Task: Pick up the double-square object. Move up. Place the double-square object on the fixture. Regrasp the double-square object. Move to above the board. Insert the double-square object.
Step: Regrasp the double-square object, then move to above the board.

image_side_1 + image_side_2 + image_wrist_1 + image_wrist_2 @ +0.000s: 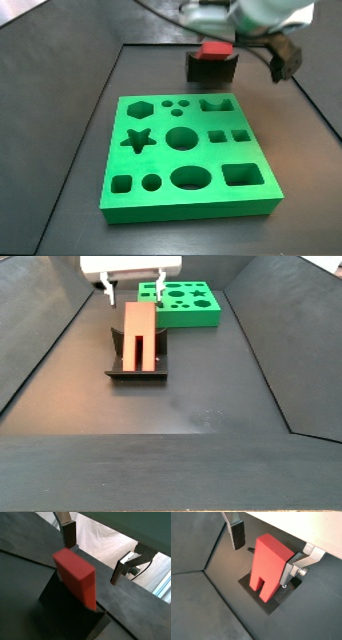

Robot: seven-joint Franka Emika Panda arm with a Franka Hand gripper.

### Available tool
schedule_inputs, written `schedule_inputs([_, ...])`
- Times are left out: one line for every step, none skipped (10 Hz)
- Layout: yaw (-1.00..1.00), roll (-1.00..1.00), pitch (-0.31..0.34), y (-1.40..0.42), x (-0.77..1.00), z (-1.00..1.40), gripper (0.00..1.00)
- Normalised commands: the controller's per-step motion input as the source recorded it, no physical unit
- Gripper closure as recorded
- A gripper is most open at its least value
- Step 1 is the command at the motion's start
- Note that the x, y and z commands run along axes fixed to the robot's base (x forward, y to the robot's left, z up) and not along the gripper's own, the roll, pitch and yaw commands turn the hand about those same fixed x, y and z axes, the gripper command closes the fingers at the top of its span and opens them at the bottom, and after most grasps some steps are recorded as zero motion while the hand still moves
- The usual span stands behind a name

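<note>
Bench (pixel 160 416): dark, flat, walled at the sides. Board (pixel 187 152): green slab of shaped holes, lying apart from the fixture, visible in both side views only. Fixture (pixel 138 364): dark base carrying the double-square object (pixel 139 334), red, leaning upright in the notch, prongs down. Gripper (pixel 264 547): open, fingers (pixel 238 534) just short of the upper end of the block, not yet around it; one pad close beside a red face.

Risk, as judged: uneven closing for the regrasp, with the nearer finger arriving first, liable to tip or twist the block in its seat and spoil alignment for insertion.

Slot and two prongs shown plainly in a wrist view and a side view; remaining side view (pixel 214 50) shows little but the red top.
</note>
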Motion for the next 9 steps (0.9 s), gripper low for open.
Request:
schedule_inputs([-0.06, 0.06, -0.034, 0.01, 0.05, -0.48, 0.00])
schedule_inputs([-0.06, 0.07, -0.016, 0.01, 0.05, -0.30, 0.00])
schedule_inputs([-0.05, 0.07, -0.008, 0.00, 0.05, -0.20, 0.00])
schedule_inputs([0.00, 0.00, 0.000, 0.00, 0.00, 0.00, 1.00])
schedule_inputs([0.05, 0.19, 0.023, -0.08, 0.03, 1.00, 1.00])
schedule_inputs([0.05, 0.19, 0.020, -0.09, 0.03, 1.00, 1.00])
schedule_inputs([0.03, 0.15, 0.020, -0.09, 0.03, 1.00, 1.00])
schedule_inputs([0.02, 0.11, 0.020, -0.08, 0.03, 1.00, 1.00])
schedule_inputs([0.02, 0.07, 0.026, -0.08, 0.03, 1.00, 1.00])
